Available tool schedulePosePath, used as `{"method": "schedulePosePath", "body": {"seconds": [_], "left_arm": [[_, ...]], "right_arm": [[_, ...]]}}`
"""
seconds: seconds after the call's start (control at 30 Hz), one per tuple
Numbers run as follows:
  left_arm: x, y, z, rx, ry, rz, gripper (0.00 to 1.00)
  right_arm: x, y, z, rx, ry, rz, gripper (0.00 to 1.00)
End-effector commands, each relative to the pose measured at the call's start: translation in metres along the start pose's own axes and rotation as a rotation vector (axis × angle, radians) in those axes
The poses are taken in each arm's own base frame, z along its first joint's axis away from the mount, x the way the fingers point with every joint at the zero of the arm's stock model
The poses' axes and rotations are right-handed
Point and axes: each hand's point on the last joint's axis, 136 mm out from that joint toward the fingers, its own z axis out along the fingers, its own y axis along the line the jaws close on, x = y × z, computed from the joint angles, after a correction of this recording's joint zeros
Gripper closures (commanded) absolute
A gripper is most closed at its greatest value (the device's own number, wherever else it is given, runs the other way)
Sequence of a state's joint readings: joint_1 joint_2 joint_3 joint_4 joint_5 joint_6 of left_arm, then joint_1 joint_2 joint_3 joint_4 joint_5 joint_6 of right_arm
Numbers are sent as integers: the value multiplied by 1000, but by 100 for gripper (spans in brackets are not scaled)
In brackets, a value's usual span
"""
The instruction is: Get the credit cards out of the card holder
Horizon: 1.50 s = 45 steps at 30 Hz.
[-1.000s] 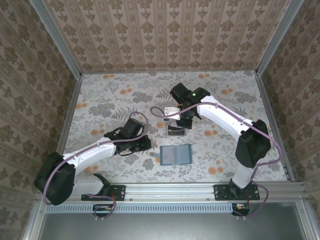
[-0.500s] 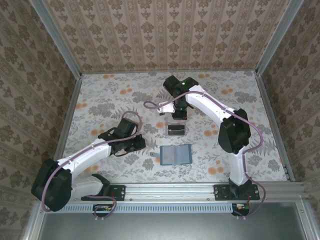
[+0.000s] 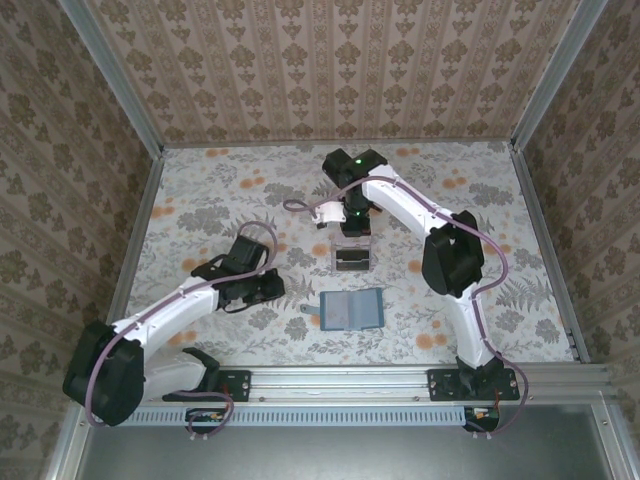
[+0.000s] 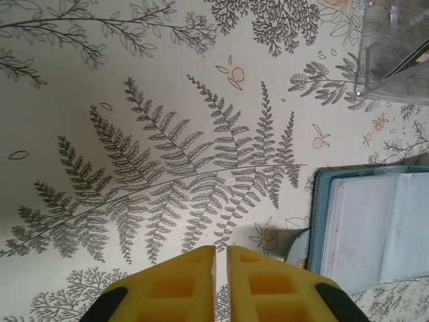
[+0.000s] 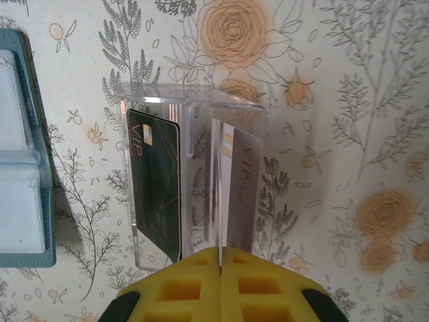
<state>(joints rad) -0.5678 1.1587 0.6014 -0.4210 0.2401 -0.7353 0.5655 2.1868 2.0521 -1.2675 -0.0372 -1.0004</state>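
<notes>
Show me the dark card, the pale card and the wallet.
dark card [image 5: 155, 188]: right wrist view, its face.
pale card [image 5: 241, 188]: right wrist view, its face.
wallet [image 3: 352, 310]: top view, its middle fold.

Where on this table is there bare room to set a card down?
Bare floral tabletop lies wide in the far-left corner, beyond the left gripper, and along the right side past the right arm. It is crowded mid-table: the clear plastic box, the teal two-panel wallet and the right gripper sit close together.
</notes>
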Motion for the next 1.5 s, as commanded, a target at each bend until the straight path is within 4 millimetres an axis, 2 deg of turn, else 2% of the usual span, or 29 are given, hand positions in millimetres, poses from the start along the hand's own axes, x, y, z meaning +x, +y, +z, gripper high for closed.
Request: {"method": "schedulePosePath", "body": {"seconds": [0.0,0.2,0.33,0.53,0.73,0.87,1.07,1.3,1.47], "left_arm": [[6,7,-3,-5,14,5,87],[5,8,-6,-7,15,4,87],[4,5,-7,0,14,6,87],[4,4,-9,6,14,5,86],[2,-3,-10,15,12,21,85],[-3,-16,-11,35,5,48,86],[-4,-40,-3,58,24,104,86],[8,-68,18,62,95,181,87],[21,-81,35,46,142,230,87]], "right_arm": [[3,11,8,-81,4,-15,98],[5,13,17,-114,12,5,92],[8,1,15,-60,19,24,87],[11,-16,2,42,31,44,82],[9,-17,-17,104,-11,85,81],[9,-14,-25,146,-55,146,81],[1,2,-36,154,-183,311,79],[-7,25,-47,156,-366,551,78],[2,36,-52,175,-480,825,75]]}}
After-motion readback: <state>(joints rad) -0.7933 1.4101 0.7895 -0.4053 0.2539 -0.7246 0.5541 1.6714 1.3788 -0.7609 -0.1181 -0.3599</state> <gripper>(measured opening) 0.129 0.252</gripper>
